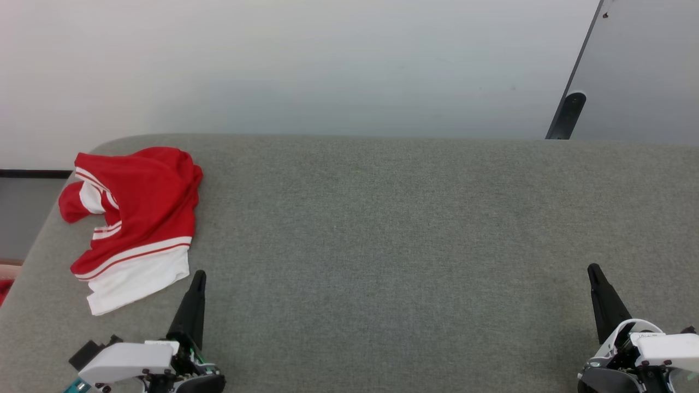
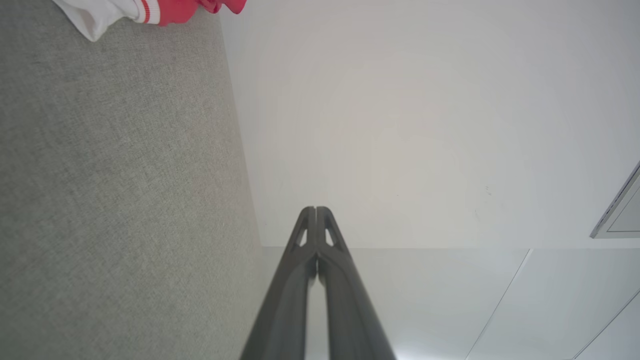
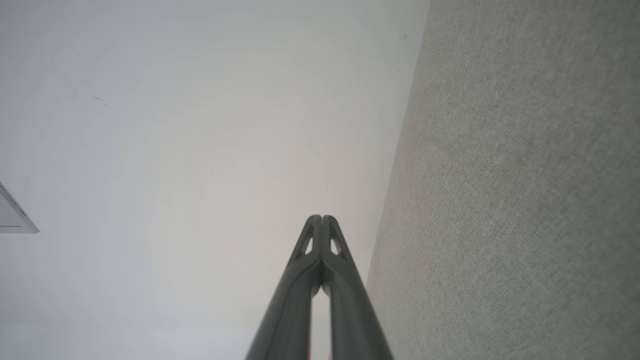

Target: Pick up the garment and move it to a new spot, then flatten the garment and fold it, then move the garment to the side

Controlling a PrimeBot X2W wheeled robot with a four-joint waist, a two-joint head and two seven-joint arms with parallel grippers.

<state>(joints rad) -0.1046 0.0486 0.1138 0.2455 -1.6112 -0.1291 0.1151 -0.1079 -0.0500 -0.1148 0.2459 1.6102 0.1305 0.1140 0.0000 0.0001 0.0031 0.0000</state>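
Red jersey garment [image 1: 136, 213] with white sleeves and red-white striped trim lies crumpled at the far left of the grey fabric-covered table [image 1: 382, 245], near its rounded back corner. It is bunched over itself, so most of its front is folded out of sight. In the left wrist view the top edge cuts it down to a white end, a strip of trim [image 2: 150, 11] and some red cloth.

The left gripper [image 1: 199, 276] has its two dark fingers pressed together on nothing, with the tip just beside the garment's white hem but apart from it. The right gripper [image 1: 593, 271], well apart at the table's right, is likewise closed and empty. The bottom edge of the head view crops both wrists.
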